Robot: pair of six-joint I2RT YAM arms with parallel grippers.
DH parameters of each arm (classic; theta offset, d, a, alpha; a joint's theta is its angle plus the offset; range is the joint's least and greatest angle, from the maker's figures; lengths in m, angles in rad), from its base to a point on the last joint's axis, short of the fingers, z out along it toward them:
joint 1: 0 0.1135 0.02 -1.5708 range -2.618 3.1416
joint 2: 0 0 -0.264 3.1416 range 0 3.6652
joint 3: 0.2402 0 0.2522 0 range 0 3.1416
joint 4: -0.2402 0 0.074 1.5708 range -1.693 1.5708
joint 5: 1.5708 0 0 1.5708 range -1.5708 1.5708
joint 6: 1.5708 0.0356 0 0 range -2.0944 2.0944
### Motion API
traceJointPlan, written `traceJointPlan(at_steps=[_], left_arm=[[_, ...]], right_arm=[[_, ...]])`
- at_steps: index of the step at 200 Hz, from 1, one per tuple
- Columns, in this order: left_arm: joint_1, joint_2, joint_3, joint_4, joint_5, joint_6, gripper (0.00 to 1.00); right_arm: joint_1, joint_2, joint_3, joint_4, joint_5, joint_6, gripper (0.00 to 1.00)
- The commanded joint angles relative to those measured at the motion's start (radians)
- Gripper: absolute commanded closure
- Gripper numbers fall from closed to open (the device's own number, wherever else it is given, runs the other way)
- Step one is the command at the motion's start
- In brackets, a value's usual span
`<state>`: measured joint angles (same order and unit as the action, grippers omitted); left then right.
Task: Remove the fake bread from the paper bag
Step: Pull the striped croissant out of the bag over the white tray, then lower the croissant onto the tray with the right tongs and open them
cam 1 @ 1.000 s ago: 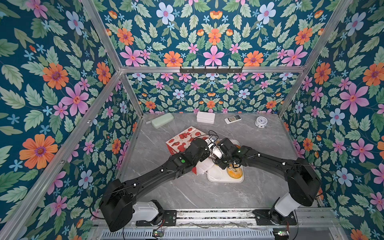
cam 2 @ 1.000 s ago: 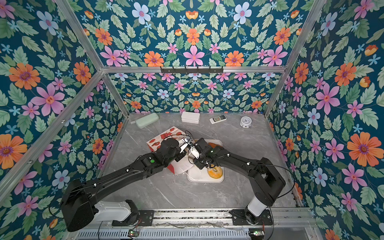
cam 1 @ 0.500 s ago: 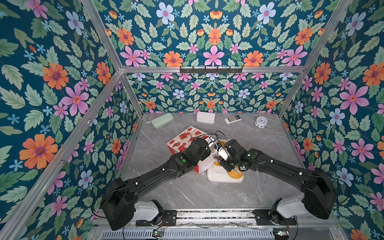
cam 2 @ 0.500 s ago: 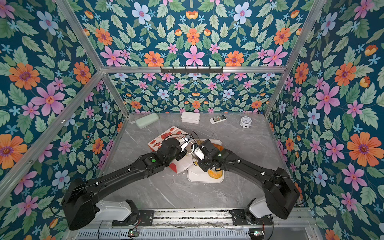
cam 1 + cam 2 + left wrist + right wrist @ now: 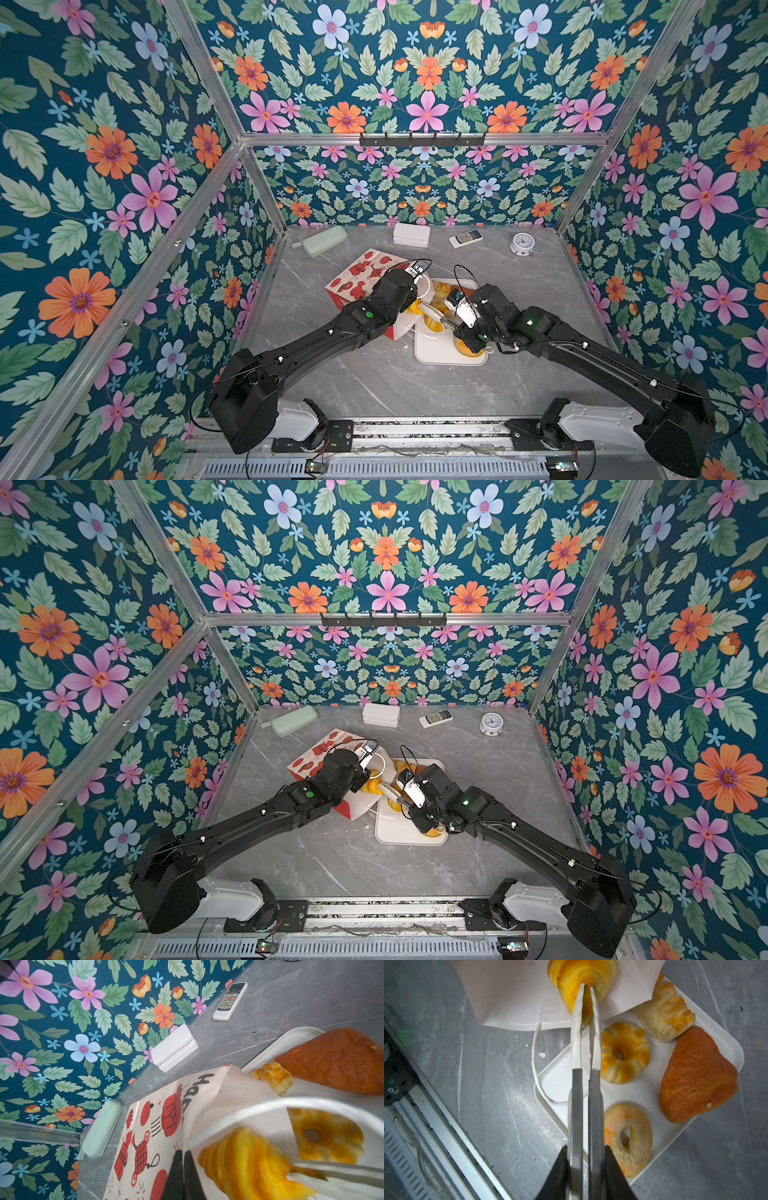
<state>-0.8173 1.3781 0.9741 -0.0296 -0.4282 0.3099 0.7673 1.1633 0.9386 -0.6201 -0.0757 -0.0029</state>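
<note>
The right gripper (image 5: 586,1151) has pinched its tongs (image 5: 576,1043) onto the croissant (image 5: 571,974), lying in the paper bag's (image 5: 155,1126) mouth (left gripper (image 5: 184,1159) stays clamped on the bag's rim); it looks ready to come out.

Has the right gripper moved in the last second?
Yes. In both top views, against the tray, the right gripper, shut on the croissant, has drawn back rightward, away from the paper bag.
</note>
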Motion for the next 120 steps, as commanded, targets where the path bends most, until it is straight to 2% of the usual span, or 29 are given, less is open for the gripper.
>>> traceJointPlan(at_steps=[1, 120], left_arm=[[0.016, 0.005, 0.009, 0.025, -0.022, -0.028, 1.00], [0.108, 0.012, 0.030, 0.008, -0.042, -0.092, 1.00]], right_arm=[[0.001, -0.055, -0.001, -0.043, -0.006, 0.048, 0.83], [0.014, -0.344, 0.041, -0.306, 0.016, 0.189, 0.83]])
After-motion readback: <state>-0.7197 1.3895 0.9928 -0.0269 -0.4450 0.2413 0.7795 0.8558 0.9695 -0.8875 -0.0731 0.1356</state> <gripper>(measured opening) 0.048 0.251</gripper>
